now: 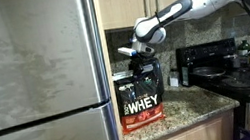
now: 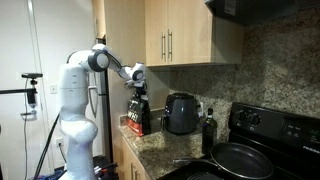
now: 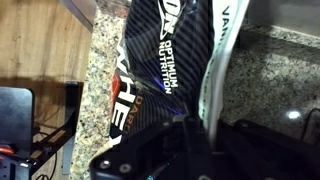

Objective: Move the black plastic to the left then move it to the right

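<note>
The black plastic bag [image 1: 140, 100] is standing upright on the speckled granite worktop [image 1: 199, 103]. The brushed-steel refrigerator [image 1: 35, 74] is sitting close at its nine o'clock in an exterior view. The white arm [image 1: 191, 4] is reaching in from about two o'clock, and its fingers [image 1: 140, 63] are hanging right at the bag's twelve o'clock, at the top seam. In the wrist view the bag's pale top edge is running in under the dark fingers, and they are pinching it.

To me this is looking like the taking-hold step, before a sideways shift. The next move is calling for a firm pinch on that seam and a slow slide, with the base staying flat on the stone. Room is tight, with the refrigerator on one side and the air fryer [image 2: 181, 113] at the bag's three o'clock in an exterior view.

The bag is glossy, creased film with a carbon-weave print, big white lettering and a red band. It is probably soft enough to buckle near the top. The worktop is looking hard and polished, and the fryer smooth and rounded.
</note>
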Controlling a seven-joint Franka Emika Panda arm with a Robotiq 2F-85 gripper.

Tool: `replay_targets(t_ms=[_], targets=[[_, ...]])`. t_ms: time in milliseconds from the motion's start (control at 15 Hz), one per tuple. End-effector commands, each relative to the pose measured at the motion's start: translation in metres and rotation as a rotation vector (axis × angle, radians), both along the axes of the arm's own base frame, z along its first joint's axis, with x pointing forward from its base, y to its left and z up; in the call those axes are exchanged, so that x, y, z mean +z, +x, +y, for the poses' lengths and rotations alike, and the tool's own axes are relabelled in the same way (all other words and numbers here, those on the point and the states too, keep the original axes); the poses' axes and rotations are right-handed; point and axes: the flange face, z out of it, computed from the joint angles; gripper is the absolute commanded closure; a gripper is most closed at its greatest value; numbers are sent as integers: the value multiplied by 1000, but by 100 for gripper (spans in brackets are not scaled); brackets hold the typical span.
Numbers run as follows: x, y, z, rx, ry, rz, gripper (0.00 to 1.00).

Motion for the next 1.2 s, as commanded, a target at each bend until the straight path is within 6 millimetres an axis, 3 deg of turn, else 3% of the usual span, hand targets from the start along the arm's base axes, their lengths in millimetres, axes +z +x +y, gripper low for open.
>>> replay_targets(t_ms=[0,400,867,933,1000,1133], targets=[[43,-2,-18,-7,30,57,100],[100,-14,-102,-170,34,137,100],[171,-57,-220,-504,106,107,100],[132,-29,-199,-441,36,156,100],[138,-35,-208,-457,38,149,99],[125,-35,-209,-456,20,174,99]])
